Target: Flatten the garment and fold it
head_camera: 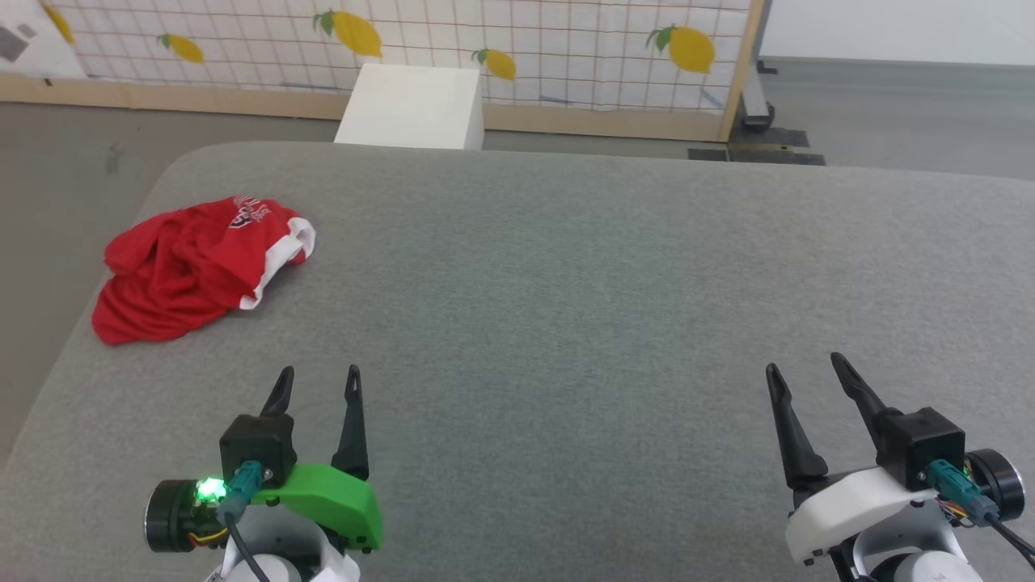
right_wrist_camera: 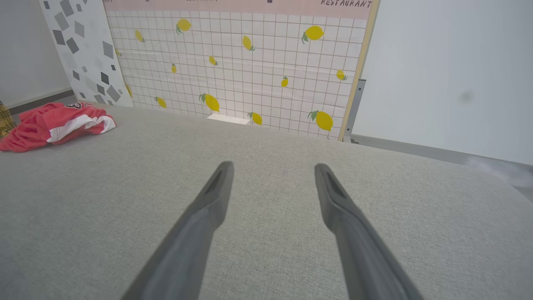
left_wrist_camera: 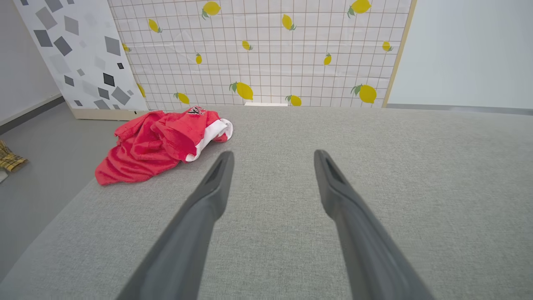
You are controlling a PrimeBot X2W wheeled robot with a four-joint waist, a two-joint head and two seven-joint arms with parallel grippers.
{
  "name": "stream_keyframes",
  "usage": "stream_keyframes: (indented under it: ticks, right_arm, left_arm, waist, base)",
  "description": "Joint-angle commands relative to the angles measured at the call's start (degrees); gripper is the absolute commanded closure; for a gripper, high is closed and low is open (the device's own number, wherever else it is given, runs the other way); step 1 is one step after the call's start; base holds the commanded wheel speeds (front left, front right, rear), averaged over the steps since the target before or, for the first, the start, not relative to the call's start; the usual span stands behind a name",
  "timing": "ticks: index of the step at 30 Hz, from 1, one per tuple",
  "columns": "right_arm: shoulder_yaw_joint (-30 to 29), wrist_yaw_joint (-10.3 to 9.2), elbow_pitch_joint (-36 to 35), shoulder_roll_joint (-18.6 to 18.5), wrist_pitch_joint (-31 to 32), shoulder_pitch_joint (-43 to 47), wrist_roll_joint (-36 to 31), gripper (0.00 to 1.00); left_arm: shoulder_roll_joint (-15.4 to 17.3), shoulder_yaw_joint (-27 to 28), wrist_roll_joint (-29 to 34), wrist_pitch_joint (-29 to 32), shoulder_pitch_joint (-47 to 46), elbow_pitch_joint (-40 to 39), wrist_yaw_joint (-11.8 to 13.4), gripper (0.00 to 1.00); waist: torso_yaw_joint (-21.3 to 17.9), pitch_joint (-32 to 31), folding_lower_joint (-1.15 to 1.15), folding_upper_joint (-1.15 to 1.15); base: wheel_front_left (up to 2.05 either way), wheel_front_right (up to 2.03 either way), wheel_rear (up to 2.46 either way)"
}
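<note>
**Bare grey surface lying ahead, one red heap sitting far left**

The grey padded table (head_camera: 566,283) is stretching wide and bare from its near edge to its far edge, giving passing room across the middle and the right. The garment (head_camera: 190,271) is lying crumpled at the far left, close to the table's left edge, and is rising as a soft bump. The left gripper (head_camera: 320,370), fingers spread, is pointing along a bare lane just right of that heap. The right gripper (head_camera: 805,362), also spread, is facing bare cloth well apart from it. Beyond the far edge, a white box (head_camera: 412,105) and a lemon-printed panel (head_camera: 566,48) are closing off the room behind the table.
</note>
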Motion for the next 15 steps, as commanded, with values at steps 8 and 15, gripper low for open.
stream_keyframes:
  ticks: [8, 15]
  right_arm:
    - [0.1, -0.03, 0.5, 0.0, -1.5, -0.6, 0.6, 0.00]
    - [0.2, -0.03, 0.8, 0.1, -2.3, -0.8, 0.7, 0.00]
  left_arm:
    - [0.1, -0.5, -1.4, -1.4, -1.2, 0.6, 1.0, 0.00]
    - [0.1, -0.6, -2.0, -2.2, -1.1, 1.0, 1.5, 0.00]
  waist:
    - [4.6, 0.2, -0.01, 0.00]
    - [7.8, 0.3, -0.01, 0.00]
  base:
    - [0.00, 0.00, 0.00]
    - [0.00, 0.00, 0.00]
